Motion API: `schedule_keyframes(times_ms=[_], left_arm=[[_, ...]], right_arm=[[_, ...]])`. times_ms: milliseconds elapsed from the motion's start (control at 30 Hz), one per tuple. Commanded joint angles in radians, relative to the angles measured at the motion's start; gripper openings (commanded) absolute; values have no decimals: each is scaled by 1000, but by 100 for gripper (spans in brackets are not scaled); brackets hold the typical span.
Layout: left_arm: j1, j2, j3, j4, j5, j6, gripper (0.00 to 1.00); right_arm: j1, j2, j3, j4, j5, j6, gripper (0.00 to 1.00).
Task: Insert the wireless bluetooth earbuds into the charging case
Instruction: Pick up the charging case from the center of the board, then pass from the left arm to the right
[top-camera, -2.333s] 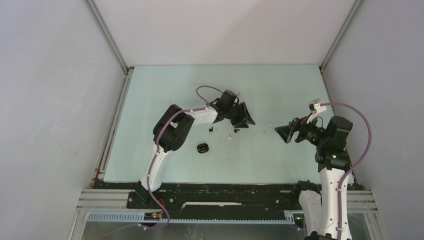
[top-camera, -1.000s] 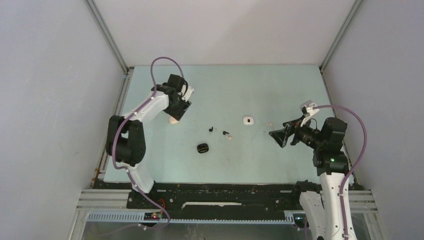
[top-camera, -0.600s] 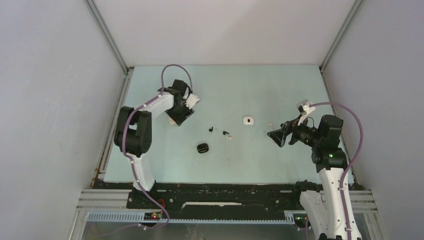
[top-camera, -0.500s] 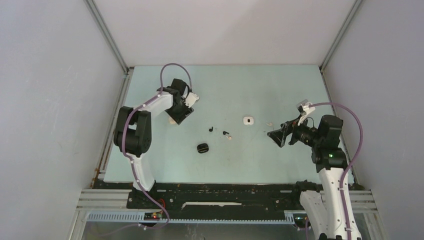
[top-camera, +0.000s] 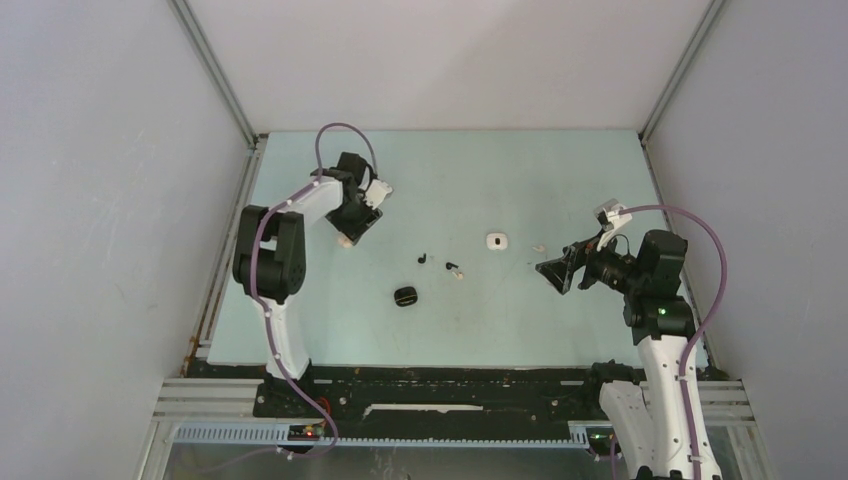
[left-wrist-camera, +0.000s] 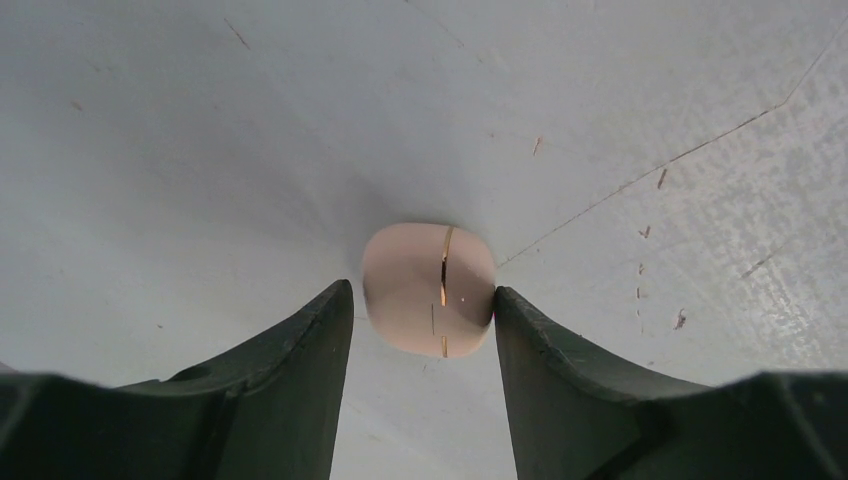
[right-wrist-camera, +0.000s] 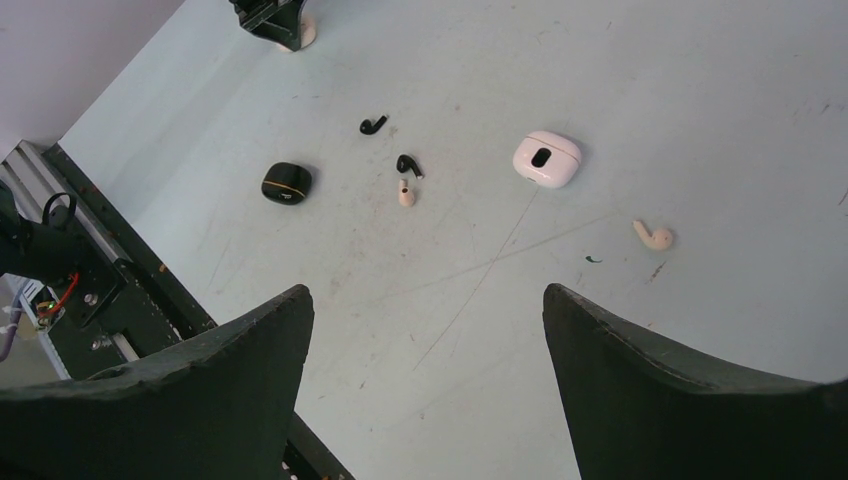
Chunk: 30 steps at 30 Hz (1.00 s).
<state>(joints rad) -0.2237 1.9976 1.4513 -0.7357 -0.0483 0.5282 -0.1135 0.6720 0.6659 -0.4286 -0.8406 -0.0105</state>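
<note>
Earbuds loose on table, centre; none cased. Beige charging case at far left, bracketed by left gripper, fingers near-touching both flanks; firm clamp not confirmable. Right gripper agape, empty. Step: securing case. Next, likely: pinch, carry toward beige earbud, open it.

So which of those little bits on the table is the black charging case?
Look at the pale green table, just left of its middle, toward the arms' bases. The black case lies there alone, nearer than two tiny black earbuds. It is a rounded, stemless pebble, bigger than them; the other two are a white case and a beige case.
</note>
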Motion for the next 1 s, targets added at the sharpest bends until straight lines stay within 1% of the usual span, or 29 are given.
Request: schedule_keyframes(times_ms=[0, 133, 300, 400, 500, 600, 700, 833, 967], left_arm=[[6, 13, 45, -45, 1, -52, 59], [-12, 12, 41, -66, -25, -80, 54], [-34, 25, 53, -89, -124, -145, 57], [-47, 24, 61, -112, -111, -172, 51], [-86, 2, 47, -127, -115, -177, 44], [-120, -18, 71, -160, -192, -224, 39], [-162, -64, 90, -196, -216, -267, 36], [-244, -148, 78, -212, -176, -310, 35], [-339, -229, 68, -204, -36, -347, 34]], right_arm=[[-6, -9, -4, 22, -5, -9, 87], [-6, -13, -5, 21, -8, -11, 87], [-6, -21, -5, 19, -9, -12, 87], [-6, -24, -5, 17, -9, -14, 87], [-6, -22, -5, 19, -9, -17, 87], [-6, -16, -5, 19, -9, -17, 87], [-10, -13, -12, 34, -19, -11, 87], [-19, -12, -14, 36, -23, -16, 87], [-30, -12, -16, 34, -29, -27, 87]])
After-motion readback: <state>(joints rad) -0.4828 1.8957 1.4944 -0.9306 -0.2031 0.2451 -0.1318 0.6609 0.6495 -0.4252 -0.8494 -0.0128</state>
